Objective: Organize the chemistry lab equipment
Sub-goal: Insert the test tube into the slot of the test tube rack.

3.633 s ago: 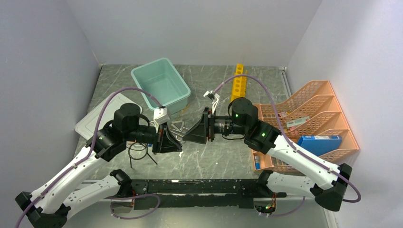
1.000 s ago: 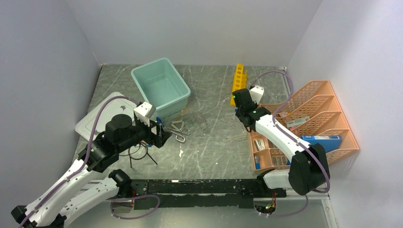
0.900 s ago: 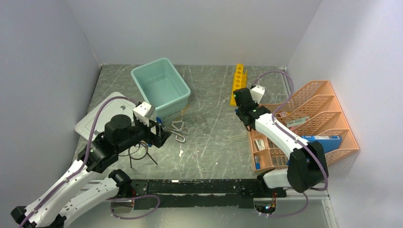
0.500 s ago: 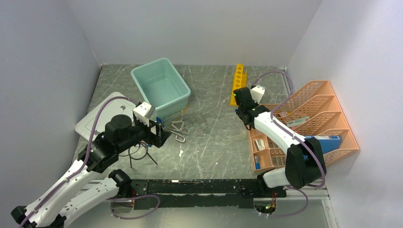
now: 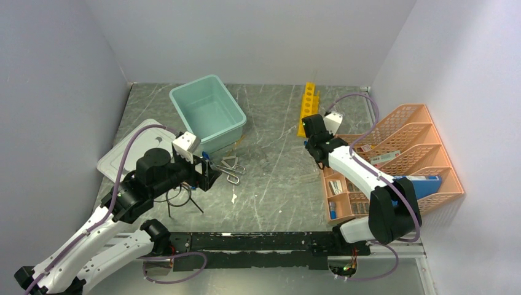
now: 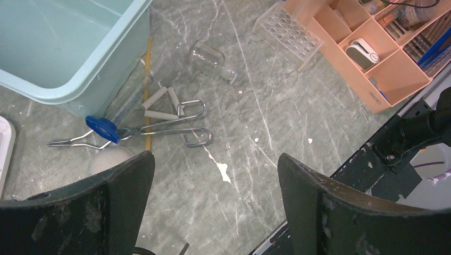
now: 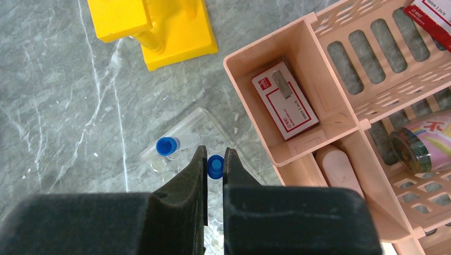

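tubes [image 7: 167, 146] with blue caps sit in clear rack [image 7: 198, 123].

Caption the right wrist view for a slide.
Right gripper, jaws shut on a blue-capped tube over the clear rack, beside the orange organiser and yellow rack.

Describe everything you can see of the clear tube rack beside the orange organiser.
The clear rack looks like transparent plastic, a flat block with rows of round holes. It lies on the grey marbled table, angled, one corner close to the orange organiser; contact cannot be told. One blue-capped tube stands in a hole. A second blue cap is pinched between the fingers of the right gripper, above it.
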Tool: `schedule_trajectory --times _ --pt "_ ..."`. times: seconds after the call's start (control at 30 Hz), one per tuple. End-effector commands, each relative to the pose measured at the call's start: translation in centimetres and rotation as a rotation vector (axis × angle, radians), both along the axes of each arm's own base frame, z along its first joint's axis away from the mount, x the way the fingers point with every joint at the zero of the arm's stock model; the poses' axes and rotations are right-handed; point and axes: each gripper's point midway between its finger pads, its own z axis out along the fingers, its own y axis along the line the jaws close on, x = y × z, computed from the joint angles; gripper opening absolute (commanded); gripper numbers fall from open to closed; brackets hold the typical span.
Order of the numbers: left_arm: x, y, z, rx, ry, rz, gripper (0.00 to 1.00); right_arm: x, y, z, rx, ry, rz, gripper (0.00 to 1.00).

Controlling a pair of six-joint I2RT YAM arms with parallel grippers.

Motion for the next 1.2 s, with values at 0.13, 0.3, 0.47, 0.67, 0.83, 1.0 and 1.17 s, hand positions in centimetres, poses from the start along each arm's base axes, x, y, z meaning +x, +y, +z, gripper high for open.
schedule_trajectory --times 0.13,0.3,0.47,0.67,0.83,1.0,1.17 --pt "0.3 0.2 -0.1 0.001 0.000 0.021 0.89 -0.8 -0.7 -0.8 -0.005 0.029 -0.027 0.00" --pt "0.3 0.1 -0.1 0.000 -0.001 0.015 0.89 -1.3 -0.8 -0.3 0.004 0.020 -0.026 0.00" --pt "0.2 0.1 -0.1 -0.001 -0.002 0.013 0.89 -1.7 -0.9 -0.8 0.007 0.033 -0.032 0.00" --pt "0.2 0.1 0.0 -0.003 -0.005 0.014 0.89 -1.8 -1.0 -1.1 -0.003 0.034 -0.034 0.00" --pt "0.2 0.2 0.1 -0.006 -0.009 0.019 0.89 -2.0 -1.1 -2.0 -0.003 0.048 -0.035 0.00" --pt "0.3 0.2 0.2 -0.006 -0.010 0.022 0.89 -2.0 -1.0 -2.5 0.005 0.042 -0.036 0.00" --pt "0.2 0.3 0.1 -0.006 -0.009 0.022 0.89 -2.0 -0.9 -2.7 0.014 0.041 -0.036 0.05"
